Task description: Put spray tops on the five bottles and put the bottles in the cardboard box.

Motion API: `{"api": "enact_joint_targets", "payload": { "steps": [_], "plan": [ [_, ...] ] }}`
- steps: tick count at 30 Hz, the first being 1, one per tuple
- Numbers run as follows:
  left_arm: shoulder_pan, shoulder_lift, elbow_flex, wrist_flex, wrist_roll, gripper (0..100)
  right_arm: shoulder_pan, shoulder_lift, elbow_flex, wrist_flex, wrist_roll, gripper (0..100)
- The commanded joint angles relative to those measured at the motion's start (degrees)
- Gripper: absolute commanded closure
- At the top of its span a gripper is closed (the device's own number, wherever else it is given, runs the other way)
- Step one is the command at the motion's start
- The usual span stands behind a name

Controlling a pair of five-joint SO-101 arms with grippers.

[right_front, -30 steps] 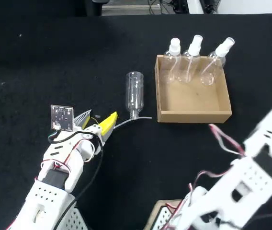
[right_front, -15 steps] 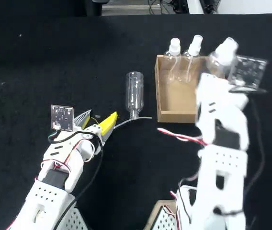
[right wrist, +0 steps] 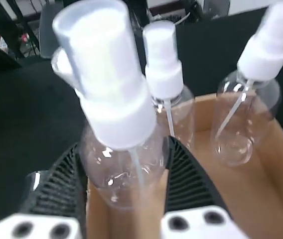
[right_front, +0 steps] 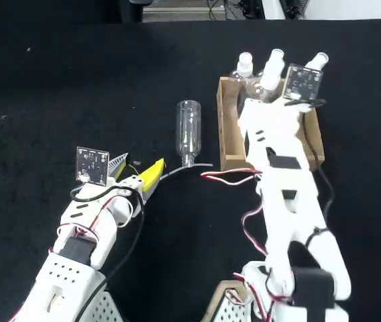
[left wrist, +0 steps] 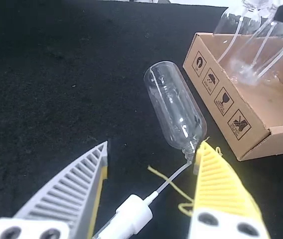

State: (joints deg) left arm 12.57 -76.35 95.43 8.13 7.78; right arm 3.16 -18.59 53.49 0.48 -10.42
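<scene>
A clear bottle (right_front: 188, 129) without a top lies on the black table, also in the left wrist view (left wrist: 175, 110). A white spray top (left wrist: 130, 215) with its thin tube (right_front: 185, 168) lies by the bottle's neck. My left gripper (left wrist: 154, 147) stands open over it, grey and yellow fingers on either side (right_front: 140, 163). Three topped bottles lean in the cardboard box (right_front: 235, 161). My right gripper (right wrist: 124, 147) is shut on a fourth topped bottle (right wrist: 119, 149), over the box's far end (right_front: 271, 87). The other three topped bottles (right wrist: 169, 107) (right wrist: 243, 117) stand beside it.
The right arm (right_front: 284, 201) stretches across the box from the front edge. The box wall (left wrist: 221, 97) lies close to the lying bottle. Black table (right_front: 76, 80) stretches open to the left and back.
The right arm swung from the lower right up over the box and its gripper now holds a topped bottle. The left arm barely moved.
</scene>
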Motion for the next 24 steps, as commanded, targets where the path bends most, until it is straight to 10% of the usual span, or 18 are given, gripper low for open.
{"api": "enact_joint_targets", "payload": {
  "steps": [1,24],
  "plan": [
    [-0.1,-1.0,-0.2,-1.6,-0.5,73,-0.6,1.8,-1.3,-2.3,0.6,98.7],
    [-0.1,-1.0,-0.2,-1.6,-0.5,73,-1.6,7.3,0.2,-2.5,7.1,98.3]
  ]
}}
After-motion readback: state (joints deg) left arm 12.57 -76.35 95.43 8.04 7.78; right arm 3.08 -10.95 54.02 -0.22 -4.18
